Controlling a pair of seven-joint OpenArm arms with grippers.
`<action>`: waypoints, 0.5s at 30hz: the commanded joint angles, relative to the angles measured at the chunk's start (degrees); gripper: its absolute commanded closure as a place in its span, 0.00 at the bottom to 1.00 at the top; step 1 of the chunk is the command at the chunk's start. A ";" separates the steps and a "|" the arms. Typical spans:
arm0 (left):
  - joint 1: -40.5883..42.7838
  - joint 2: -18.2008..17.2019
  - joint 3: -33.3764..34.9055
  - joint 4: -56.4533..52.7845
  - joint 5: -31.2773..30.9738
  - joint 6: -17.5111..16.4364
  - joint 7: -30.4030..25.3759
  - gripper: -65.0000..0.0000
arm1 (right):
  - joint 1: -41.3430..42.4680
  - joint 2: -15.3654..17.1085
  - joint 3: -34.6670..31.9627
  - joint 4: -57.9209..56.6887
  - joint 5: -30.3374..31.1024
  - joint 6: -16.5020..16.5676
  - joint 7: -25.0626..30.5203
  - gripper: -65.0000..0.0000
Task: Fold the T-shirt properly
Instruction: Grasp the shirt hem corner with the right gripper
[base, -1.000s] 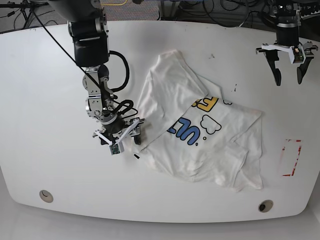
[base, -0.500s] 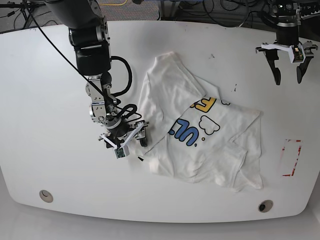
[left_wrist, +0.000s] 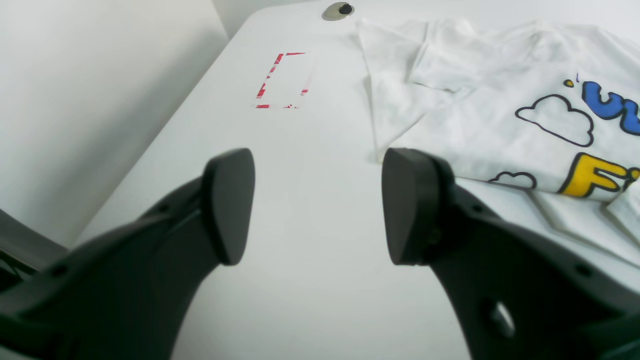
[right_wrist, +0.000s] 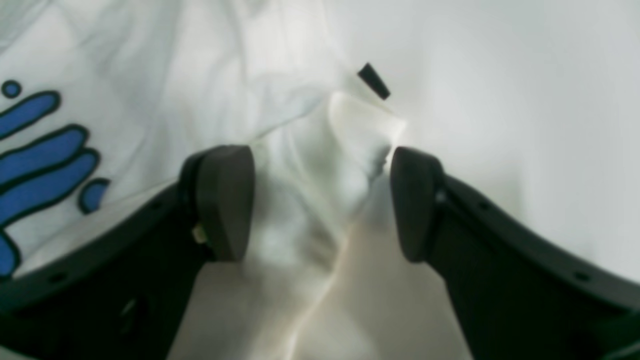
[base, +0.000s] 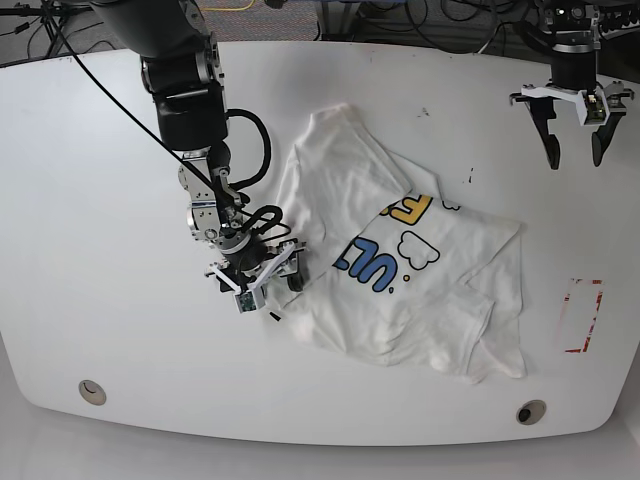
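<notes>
- White table (base: 90, 180) with rounded corners carries everything; dark cables run along its far edge.
- Two round grommets, one near each front corner: (base: 92, 391) and (base: 531, 411).
- Red rectangle outline (base: 582, 315), marked on the table near the front, on the left arm's side, apart from the cloth.
- T-shirt (base: 400, 270): white, lying crumpled and partly folded mid-table; blue and orange-yellow letters and black-outlined clouds face up; one sleeve points to the far side.
- Right gripper (base: 262, 275): lowered at the shirt's near corner, jaws apart, a raised bunch of white fabric (right_wrist: 350, 150) between them; in the wrist view one pad touches the fold, the other stands off it.
- Small black tag (right_wrist: 374, 81) on the shirt's edge at that corner.
- Left gripper (base: 573, 148): at the far edge, well apart from the shirt, jaws open with nothing between them.
</notes>
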 joint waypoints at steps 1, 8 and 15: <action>0.20 -0.30 -0.12 1.14 -0.23 0.09 -1.75 0.42 | 1.64 0.09 0.00 0.56 0.73 0.39 0.77 0.37; 0.19 -0.33 -0.27 1.03 -0.21 0.01 -1.63 0.42 | 1.19 -0.50 0.60 2.00 1.93 0.04 -0.46 0.38; -0.07 -0.43 -0.30 0.59 -0.19 -0.15 -1.06 0.42 | 1.28 -0.48 0.42 2.19 1.65 0.03 -0.48 0.46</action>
